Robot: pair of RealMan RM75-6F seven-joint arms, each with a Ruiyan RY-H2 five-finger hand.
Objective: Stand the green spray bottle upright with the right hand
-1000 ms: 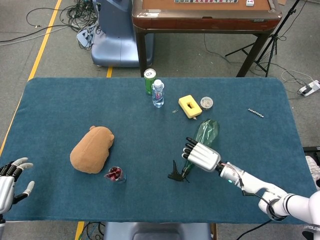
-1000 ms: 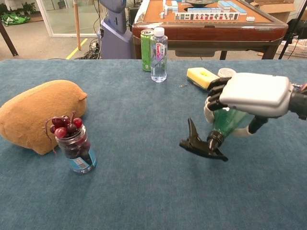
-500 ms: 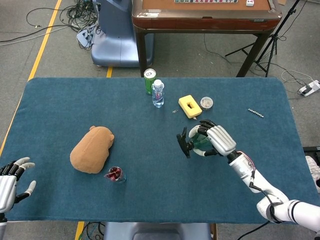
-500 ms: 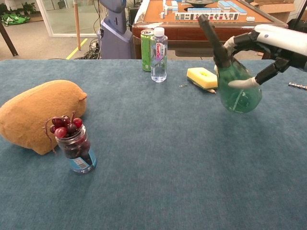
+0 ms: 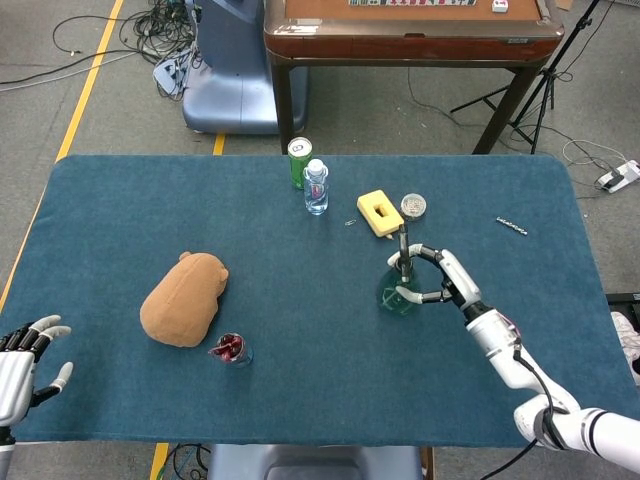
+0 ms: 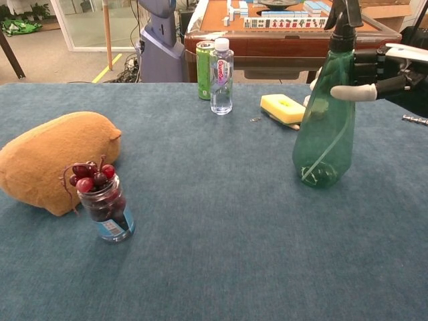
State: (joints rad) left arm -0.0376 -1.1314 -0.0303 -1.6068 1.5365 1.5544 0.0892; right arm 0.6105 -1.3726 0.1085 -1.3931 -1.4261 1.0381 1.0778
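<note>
The green spray bottle (image 5: 398, 292) (image 6: 326, 134) stands upright on the blue table (image 5: 130, 210), its black trigger head on top. My right hand (image 5: 445, 280) (image 6: 381, 73) reaches in from the right and holds the bottle near its neck, with the thumb in front and the other fingers behind. My left hand (image 5: 25, 365) hovers at the table's near left corner, fingers spread and holding nothing; the chest view does not show it.
A brown plush toy (image 5: 185, 298) and a jar of cherries (image 5: 231, 349) lie left of centre. At the back stand a water bottle (image 5: 316, 187) and a green can (image 5: 299, 162). A yellow sponge (image 5: 380, 212) and a round lid (image 5: 413, 206) sit just behind the spray bottle.
The right hand lifted the spray bottle from lying on its side, turned it head-up and set its base on the table about where the bottle had lain. The left hand stayed put.
</note>
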